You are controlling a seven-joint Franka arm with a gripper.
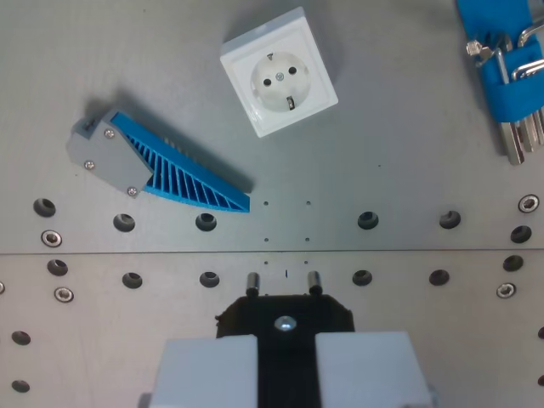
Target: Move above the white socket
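A gripper [282,285] carrying a black plug [285,321] hangs over a grey metal table [399,161], the white socket [279,72] lying ahead of it near the top of the wrist view.

The gripper's two pale fingers [204,367] at the bottom edge are pinched on the plug, whose two metal pins [252,282] point up the frame toward the socket. The socket, a square block turned at a slant with a round recess in its face, rests flat on the table, well apart from the plug and slightly to the wrist view's left of it. A blue ribbed wedge [191,177] with a grey end lies to the socket's lower left, apart from it. Blue-handled tools [510,72] occupy the top right corner. Rows of bolt holes [367,220] cross the table.
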